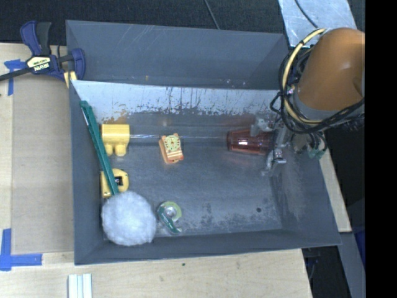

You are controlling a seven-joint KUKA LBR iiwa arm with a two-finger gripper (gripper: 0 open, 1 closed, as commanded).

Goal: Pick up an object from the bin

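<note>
First, long green plastic stick [98, 148] leans along left wall of grey metal bin [186, 61]. Just beside it: yellow plastic block [115, 135], small yellow toy [119, 180], white fluffy ball [128, 219]. Then clear round thing with green bits [169, 215], small orange block [171, 148]. Right, near back wall: dark red see-through cup [247, 143], on its side. Gripper [276, 157] just beside cup's right end; cannot tell if jaws spread or pressed together.

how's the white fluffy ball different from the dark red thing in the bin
The white fluffy ball is pale, round and fuzzy; the dark red thing is glossy and elongated. The ball looks bigger than the red thing. The ball sits in the view's lower left corner, away from the hand; the red thing lies right beside the hand. Both rest on the bin floor.
</note>
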